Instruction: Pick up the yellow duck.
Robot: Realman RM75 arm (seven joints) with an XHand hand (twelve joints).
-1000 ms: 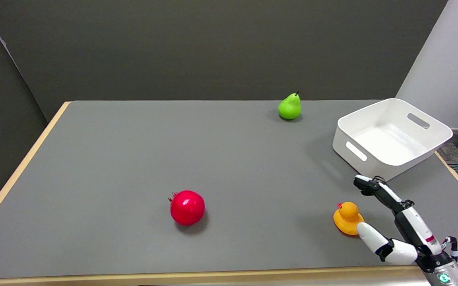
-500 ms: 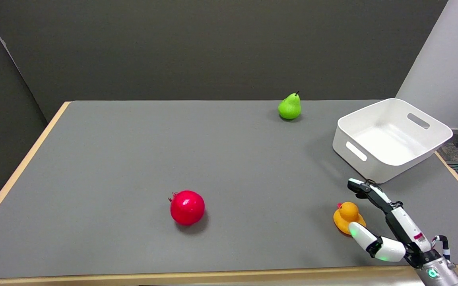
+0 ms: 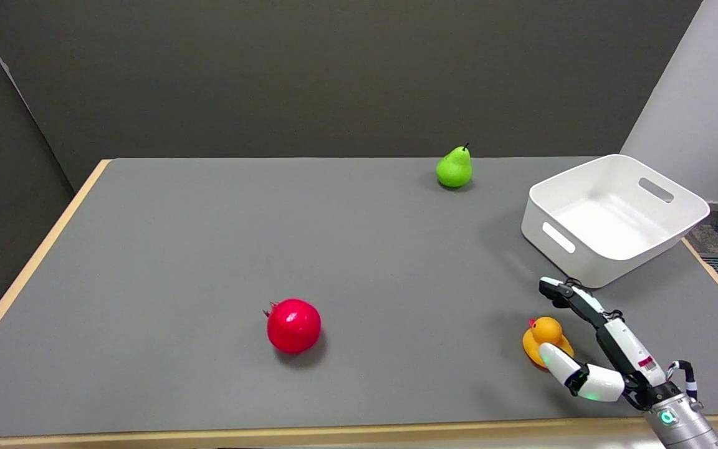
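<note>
The yellow duck (image 3: 542,337) stands on the grey table (image 3: 209,249) near its front right, its red beak pointing left. My right hand (image 3: 602,349) reaches in from the lower right with fingers spread apart. The white thumb lies in front of the duck's near side and hides a bit of it. The long black-tipped fingers (image 3: 574,299) stretch behind and to the right of the duck. The duck sits between thumb and fingers, and I cannot tell whether either touches it. Nothing is held.
A white bin (image 3: 611,218) with slot handles stands at the right, just beyond the hand. A red pomegranate (image 3: 293,325) lies front centre. A green pear (image 3: 454,167) stands at the back. The table's wooden front edge runs just below the hand.
My right hand has slid left toward the duck, bringing the thumb in front of it and the fingers behind it. The duck, fruit and bin have stayed put.
</note>
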